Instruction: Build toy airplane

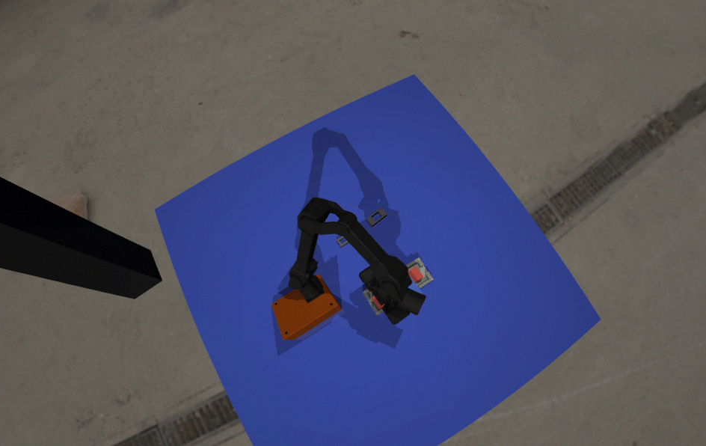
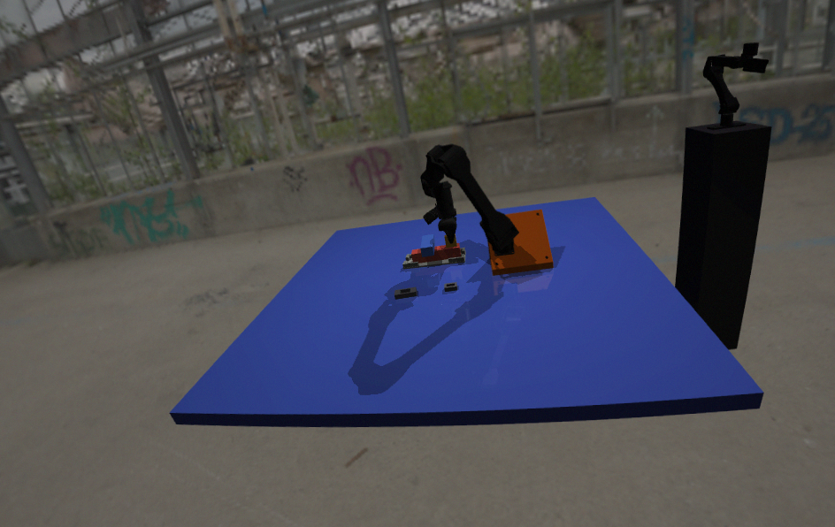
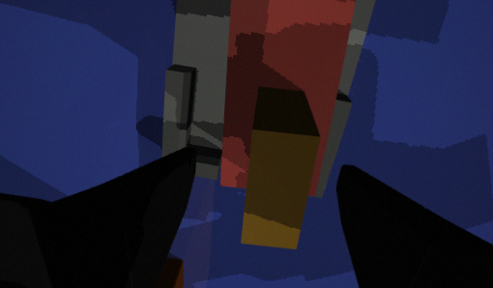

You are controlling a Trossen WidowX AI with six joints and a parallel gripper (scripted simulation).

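The grey jig (image 3: 199,48) (image 2: 433,262) (image 1: 428,281) lies on the blue mat (image 1: 455,194) with the red fuselage (image 3: 301,53) (image 2: 417,252) (image 1: 416,273) lying in its cradle. A blue wing (image 2: 429,248) sits on top of the fuselage. The yellow tail fin (image 3: 280,179) (image 2: 451,246) stands upright on the fuselage near its tail. My gripper (image 3: 267,168) (image 2: 448,235) is open, with one finger on each side of the fin and a gap to both. In the overhead view the arm hides the gripper and the wing.
The arm's orange base plate (image 1: 303,316) (image 2: 525,241) sits beside the jig. Two small dark holders (image 2: 405,293) (image 2: 451,287) lie on the mat in front of the jig. A tall black pillar (image 2: 718,229) (image 1: 51,238) stands at the mat's edge.
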